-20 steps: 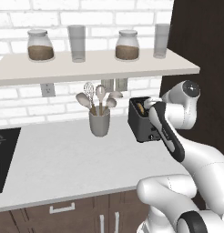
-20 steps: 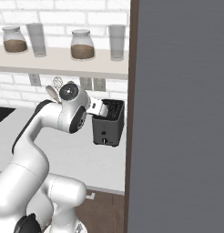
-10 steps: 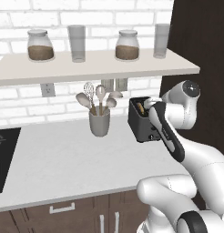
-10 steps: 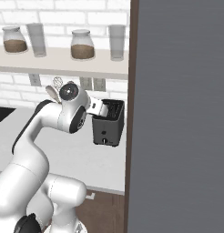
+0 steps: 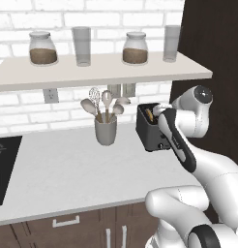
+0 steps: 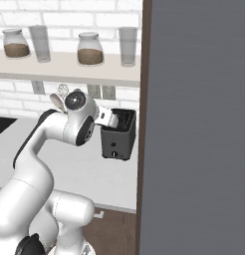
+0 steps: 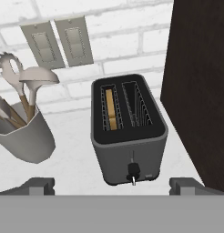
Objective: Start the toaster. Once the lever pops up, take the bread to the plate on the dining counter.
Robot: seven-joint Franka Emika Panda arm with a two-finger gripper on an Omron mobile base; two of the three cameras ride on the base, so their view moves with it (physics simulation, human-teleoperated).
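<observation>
Nothing moved; bread (image 7: 110, 109) inside toaster (image 7: 129, 145).

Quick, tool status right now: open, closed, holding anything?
Tool: open wide, holding nothing, poised in front of the toaster, not touching it.

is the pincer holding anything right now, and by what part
Nothing is held: the pincer is open above the front of the toaster, and the bread sits in a slot.

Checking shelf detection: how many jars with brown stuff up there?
2. One jar sits at the shelf's left end, the other jar right of centre, above the toaster. Shelf's left end is cropped, so more possible.
</observation>
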